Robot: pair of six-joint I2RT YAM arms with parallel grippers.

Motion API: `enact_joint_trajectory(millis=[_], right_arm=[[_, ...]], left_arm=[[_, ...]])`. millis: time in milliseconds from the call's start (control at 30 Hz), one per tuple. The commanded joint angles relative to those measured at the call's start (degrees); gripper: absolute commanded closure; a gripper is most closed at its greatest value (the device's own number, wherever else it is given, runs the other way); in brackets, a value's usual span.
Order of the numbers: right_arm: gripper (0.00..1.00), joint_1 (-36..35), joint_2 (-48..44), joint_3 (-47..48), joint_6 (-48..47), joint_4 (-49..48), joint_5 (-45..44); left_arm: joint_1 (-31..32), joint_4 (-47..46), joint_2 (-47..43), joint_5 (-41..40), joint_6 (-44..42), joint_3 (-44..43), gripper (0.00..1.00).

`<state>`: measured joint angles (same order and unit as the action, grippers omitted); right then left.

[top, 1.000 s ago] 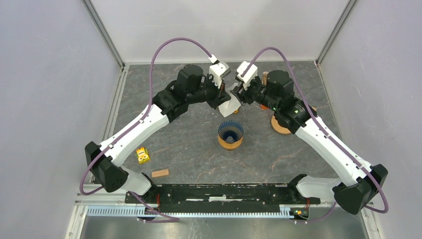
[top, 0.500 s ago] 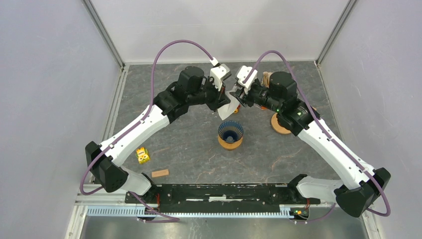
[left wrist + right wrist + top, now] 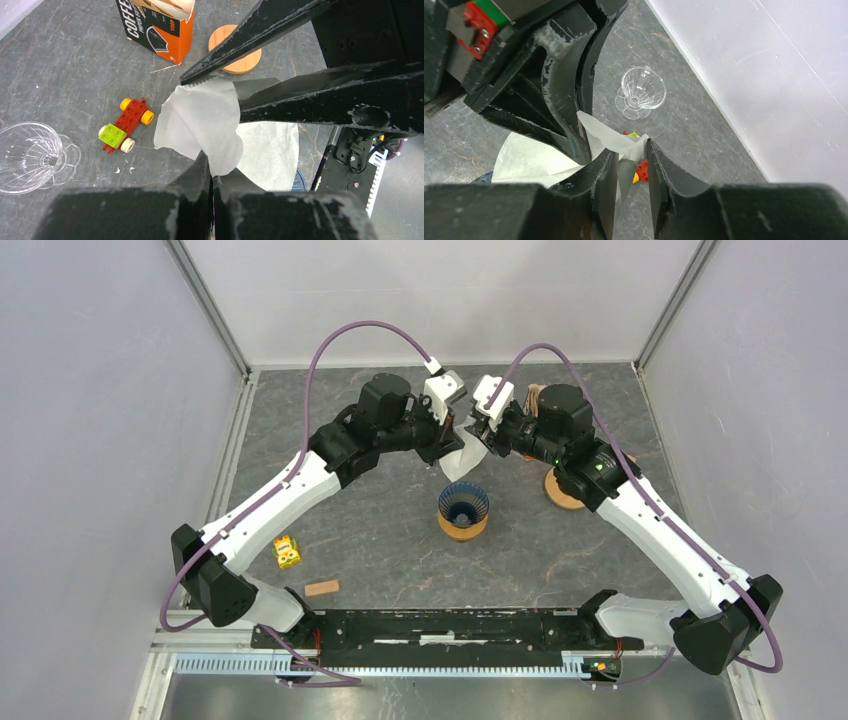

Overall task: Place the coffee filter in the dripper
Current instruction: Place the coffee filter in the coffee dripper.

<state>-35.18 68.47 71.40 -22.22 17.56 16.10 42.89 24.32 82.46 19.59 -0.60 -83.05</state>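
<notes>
Bench (image 3: 380, 530): grey, stone-veined slab between pale walls (image 3: 90, 390).
Progress: we judge it midway; the filter (image 3: 200, 125) hangs above the bench, near the dripper (image 3: 463, 504), not yet in it.
Left tool (image 3: 212, 172): clenched on the filter.
Right tool (image 3: 631, 162): jaws slightly apart around its edge.
Materials: thin, limp white paper; ribbed blue dripper on a wooden ring (image 3: 462, 533).

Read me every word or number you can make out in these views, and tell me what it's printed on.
"COFFE": orange-and-black box, large white letters; the word's end isn't visible.
"100P": same box.
Smaller line beneath "COFFE": too blurred to read.
Yellow block: print too small to read.
Nothing else legible.
</notes>
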Motion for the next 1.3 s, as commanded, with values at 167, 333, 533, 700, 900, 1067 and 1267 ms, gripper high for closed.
enact_joint_trajectory(millis=[167, 333, 533, 700, 900, 1067, 1267], right_arm=[[0.83, 0.1, -0.3, 0.0, -0.1, -1.4, 1.4], [0.96, 0.1, -0.4, -0.1, 2.1, -2.3, 0.4], [1.00, 0.1, -0.6, -0.5, 4.2, -3.4, -2.0], [1.00, 0.4, -1.3, -0.7, 5.5, -4.1, -4.7], [1.00, 1.2, -1.5, -0.9, 7.3, -4.5, -5.1], [0.92, 2.0, -1.8, -1.2, 8.4, -5.0, -3.6], [0.52, 3.2, -2.9, -1.3, 7.2, -4.6, -3.3]], left_arm=[[0.4, -0.8, -2.0, -1.1, -3.6, 0.2, 0.93], [0.5, -1.8, -1.7, -2.9, -2.8, 0.0, 0.87], [0.4, -2.6, -1.3, -5.0, -1.8, -0.5, 0.75], [0.4, -2.9, -1.7, -5.4, -1.8, 0.1, 0.62], [0.4, -3.2, -2.1, -5.3, -1.6, 0.8, 0.67], [0.5, -3.3, -1.7, -4.3, -1.4, 0.4, 0.97], [0.5, -2.6, -1.8, -4.1, -2.3, -0.2, 0.98]])
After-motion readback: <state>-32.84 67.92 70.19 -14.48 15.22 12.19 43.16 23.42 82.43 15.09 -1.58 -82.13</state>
